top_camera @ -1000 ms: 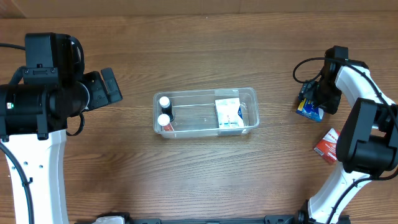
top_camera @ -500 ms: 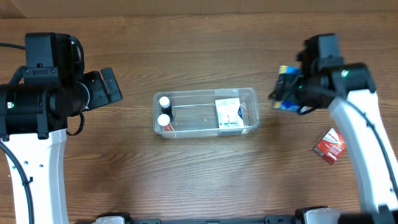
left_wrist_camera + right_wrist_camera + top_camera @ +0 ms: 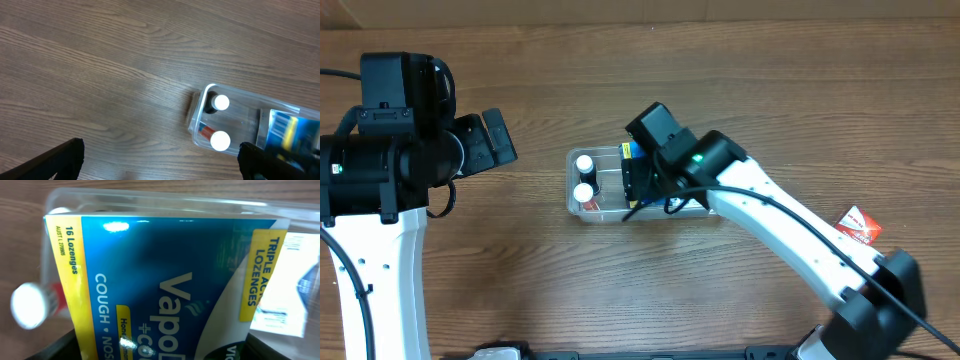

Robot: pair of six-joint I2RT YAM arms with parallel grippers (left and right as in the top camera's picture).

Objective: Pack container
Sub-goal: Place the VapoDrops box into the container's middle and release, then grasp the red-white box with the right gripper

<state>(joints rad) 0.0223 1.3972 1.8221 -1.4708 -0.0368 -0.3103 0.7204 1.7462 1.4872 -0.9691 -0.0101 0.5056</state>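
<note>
Two bottles (image 3: pixel 584 192) and a white box (image 3: pixel 292 300) already lie in the container (image 3: pixel 603 172) at table centre. The right gripper (image 3: pixel 642 180), clamped on a blue box (image 3: pixel 165 280), now hangs over the container; half a second ago it was beside the container's right end. A red packet (image 3: pixel 857 225) remains outside. The left gripper (image 3: pixel 498 143) is unmoved, fingers apart.

A robotics lab bench is indicated: a bare wood-grain table (image 3: pixel 550 290) is flanked by two white-and-black robot arms, the left arm (image 3: pixel 370 260) and the right arm (image 3: pixel 790 235), with black cables (image 3: pixel 334 72) attached. Only staged pharmacy goods are seen, such as a lozenge box (image 3: pixel 150 280) and a clear container (image 3: pixel 196 131).
</note>
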